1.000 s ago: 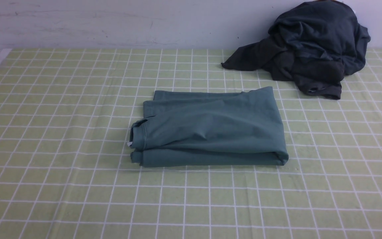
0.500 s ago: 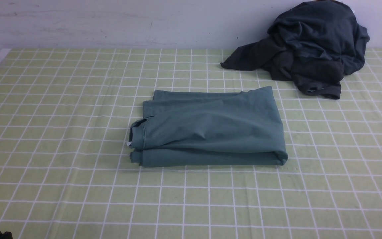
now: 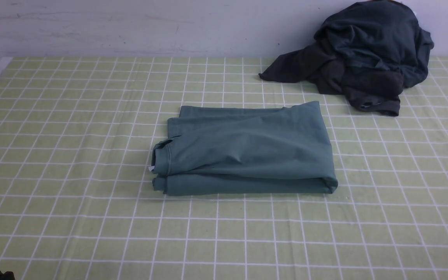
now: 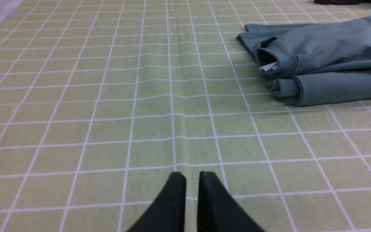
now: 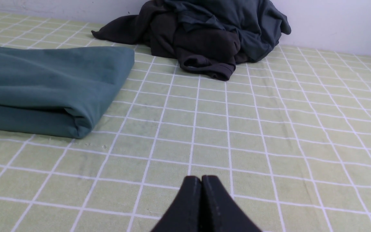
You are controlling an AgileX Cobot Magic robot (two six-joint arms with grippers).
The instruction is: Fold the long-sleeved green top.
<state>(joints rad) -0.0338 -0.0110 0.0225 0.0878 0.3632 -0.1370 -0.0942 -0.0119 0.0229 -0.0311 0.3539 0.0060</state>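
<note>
Green long-sleeved top (image 3: 243,151) lies folded mid-table, job apparently done; my left gripper (image 4: 192,175) barely parted, right gripper (image 5: 201,178) pinched closed, both empty, parked clear.

Dark clothes heap (image 3: 364,54) (top edge) cropped

You have the folded top (image 3: 243,149) lying flat on the table cloth (image 3: 72,155), about mid-table, its collar end toward your left. Behind it and to the right, the heap of clothes (image 3: 364,54) sits against the back wall (image 3: 130,27), only a small gap from the top.
</note>
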